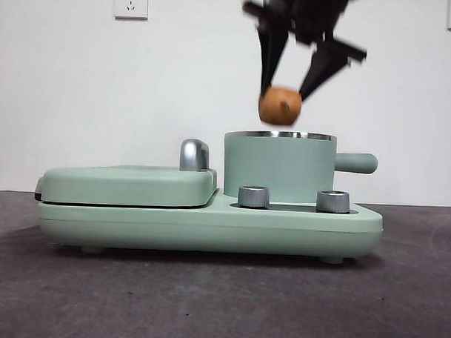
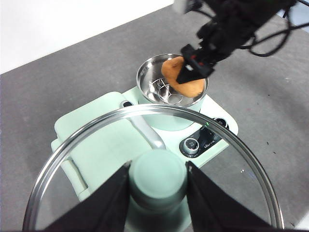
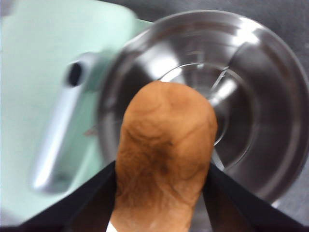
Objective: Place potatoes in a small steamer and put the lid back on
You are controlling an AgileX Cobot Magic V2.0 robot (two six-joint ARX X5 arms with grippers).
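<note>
While the left gripper point(image 2: 157, 181) hangs well off from the small steamer point(image 1: 279, 165), its jaws are clamped on the knob of the lid point(image 2: 153, 145). Directly above the steamer's open steel rim, the right gripper point(image 1: 288, 86) pinches the potato point(image 1: 279, 106), clear of the pot.

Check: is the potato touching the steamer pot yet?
Apart. The front view shows a clear strip of wall between the potato, held in the right pincer, and the pot's steel rim below it.
</note>
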